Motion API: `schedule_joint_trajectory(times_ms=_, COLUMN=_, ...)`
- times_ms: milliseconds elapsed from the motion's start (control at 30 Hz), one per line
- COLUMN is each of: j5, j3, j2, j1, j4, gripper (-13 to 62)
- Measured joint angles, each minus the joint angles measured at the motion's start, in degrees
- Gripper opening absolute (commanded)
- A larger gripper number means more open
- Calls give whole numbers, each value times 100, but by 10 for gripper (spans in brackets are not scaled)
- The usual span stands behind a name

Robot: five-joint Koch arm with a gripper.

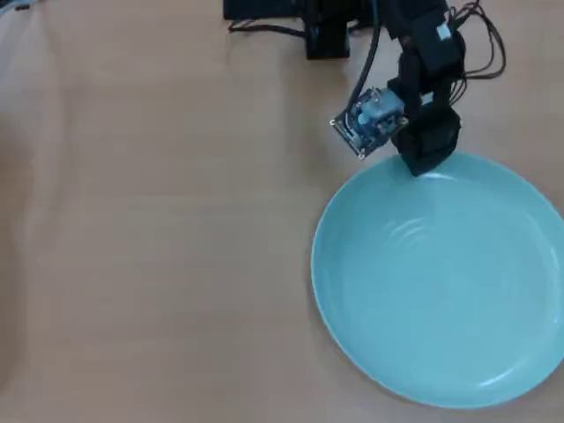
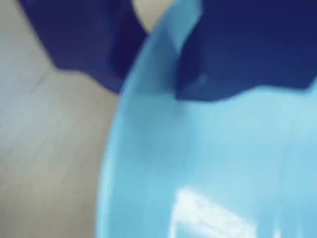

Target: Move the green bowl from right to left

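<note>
The green bowl [image 1: 445,282] is a large, shallow, pale turquoise dish lying on the right side of the table in the overhead view. My gripper [image 1: 429,169] is at its far rim, pointing down. In the wrist view the bowl [image 2: 208,163] fills the lower right, and my gripper [image 2: 148,74] straddles its rim. One dark finger [image 2: 84,44] is outside over the table and the other finger [image 2: 237,54] is inside the dish. Both are still open around the rim between them.
The tan wooden table [image 1: 150,238] stretches bare to the left of the bowl. The arm's black base [image 1: 326,26] and cables [image 1: 480,44] sit at the far edge. A small camera board [image 1: 368,119] hangs beside the wrist.
</note>
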Motion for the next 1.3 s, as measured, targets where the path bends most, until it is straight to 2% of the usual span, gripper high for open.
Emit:
schedule_joint_trajectory(times_ms=433, j5=141, j3=0, j2=0, j1=-835, j4=0, gripper=-67)
schedule_joint_trajectory(times_ms=1033, j5=141, j3=0, j2=0, j1=-993, j4=0, gripper=-56)
schedule_joint_trajectory(times_ms=1300, j5=123, j3=-211, j2=0, j1=-1090, j4=633, gripper=113)
